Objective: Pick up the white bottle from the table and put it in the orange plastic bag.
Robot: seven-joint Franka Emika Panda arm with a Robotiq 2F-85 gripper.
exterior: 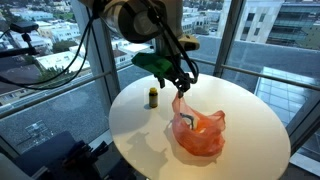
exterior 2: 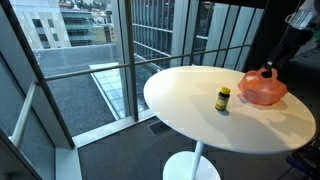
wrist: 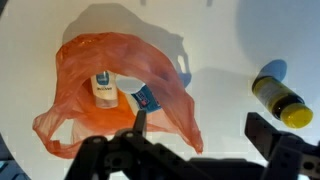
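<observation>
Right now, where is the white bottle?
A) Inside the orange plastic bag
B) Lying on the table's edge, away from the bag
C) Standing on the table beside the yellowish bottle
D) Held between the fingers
A: the wrist view shows the white bottle lying inside the orange plastic bag, while the open fingers above it hold nothing and the yellowish bottle lies apart on the table.
</observation>
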